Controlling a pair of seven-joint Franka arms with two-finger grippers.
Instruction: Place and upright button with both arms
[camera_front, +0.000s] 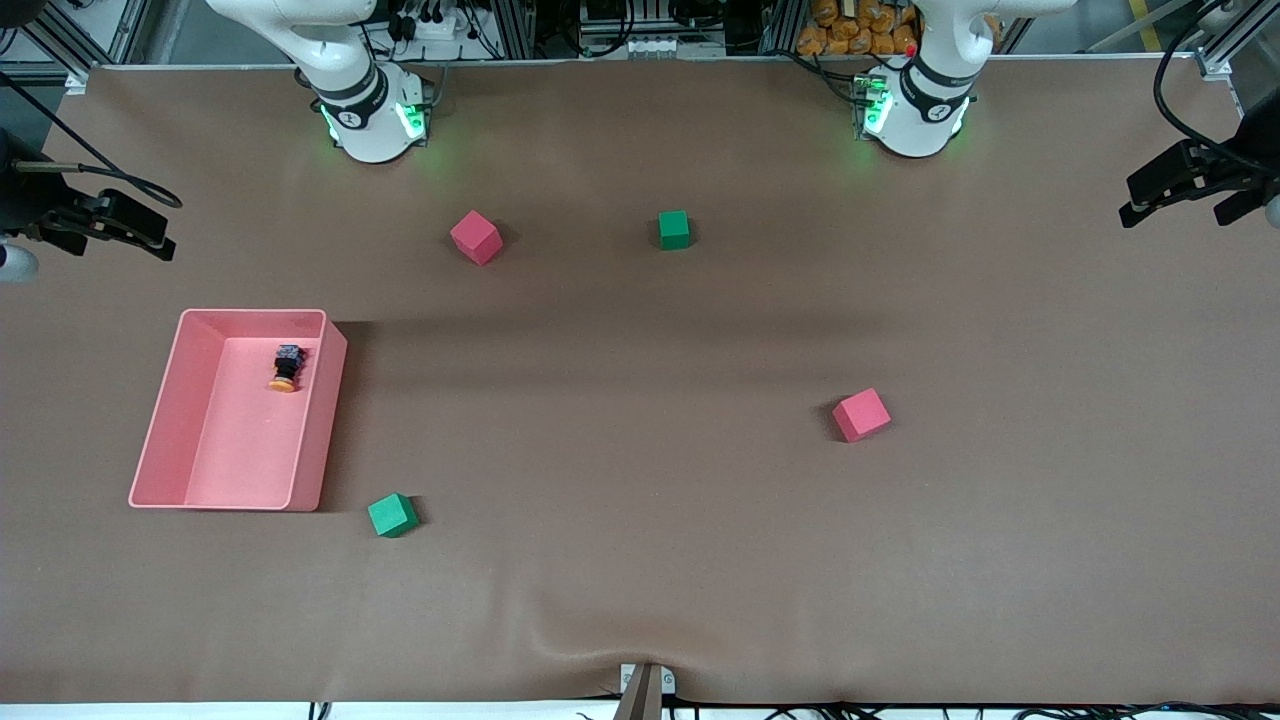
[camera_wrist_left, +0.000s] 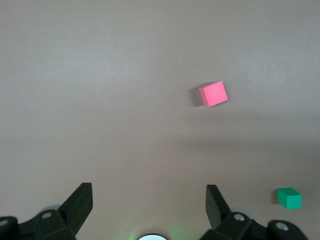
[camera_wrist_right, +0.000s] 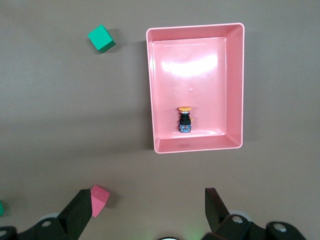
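Observation:
The button (camera_front: 286, 368) lies on its side in the pink tray (camera_front: 165, 415), in the part of the tray farther from the front camera, with its orange cap pointing toward that camera. It also shows in the right wrist view (camera_wrist_right: 184, 119). My right gripper (camera_wrist_right: 145, 200) hangs open and empty high over the table at the right arm's end, with the tray (camera_wrist_right: 235, 90) below it. My left gripper (camera_wrist_left: 149, 199) hangs open and empty high over bare table at the left arm's end. Both show at the side edges of the front view, the right gripper (camera_front: 140, 228) and the left gripper (camera_front: 1150, 195).
Two pink cubes (camera_front: 476, 237) (camera_front: 861, 414) and two green cubes (camera_front: 674, 229) (camera_front: 392, 515) lie scattered on the brown table cover. The left wrist view shows a pink cube (camera_wrist_left: 213, 94) and a green cube (camera_wrist_left: 290, 198).

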